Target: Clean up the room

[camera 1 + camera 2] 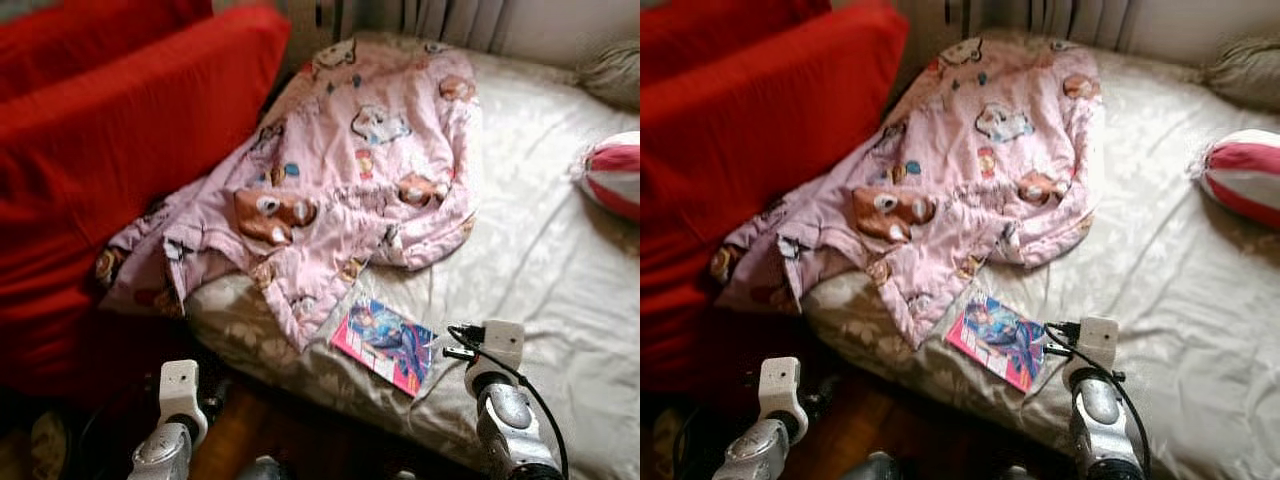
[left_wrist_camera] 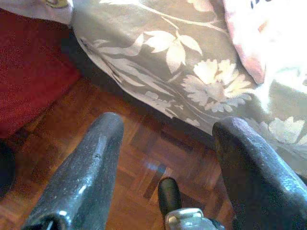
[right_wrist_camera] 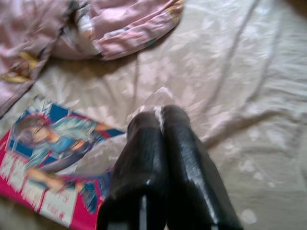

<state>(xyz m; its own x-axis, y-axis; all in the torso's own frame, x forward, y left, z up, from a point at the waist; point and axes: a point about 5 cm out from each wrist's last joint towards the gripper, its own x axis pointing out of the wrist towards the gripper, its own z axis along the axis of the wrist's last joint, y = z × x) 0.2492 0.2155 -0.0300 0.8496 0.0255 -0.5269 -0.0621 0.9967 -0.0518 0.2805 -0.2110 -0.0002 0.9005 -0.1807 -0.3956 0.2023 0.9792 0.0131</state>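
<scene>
A bed covered by a pale beige sheet with a floral pattern (image 1: 560, 270) occupies most of the scene. To its left stands a large red upholstered sofa (image 1: 110, 150). A crumpled pink quilt printed with cartoon bears (image 1: 340, 170) lies across the left half of the bed, one corner draped over the mattress edge against the sofa. A red-and-white striped round cushion (image 1: 612, 172) rests at the bed's right edge, with a grey-green pillow (image 1: 610, 70) behind it. A thin magazine with a pink-bordered, blue illustrated cover (image 1: 385, 343) lies flat on the sheet near the front edge, just beside the quilt's lower corner. The right gripper (image 3: 160, 115) hangs over the sheet beside the magazine, fingers pressed together on the magazine's clear plastic wrapper. The left gripper (image 2: 168, 139) hangs low over the brown parquet floor (image 2: 139, 158) by the bed's side, fingers spread apart, grasping nothing.
</scene>
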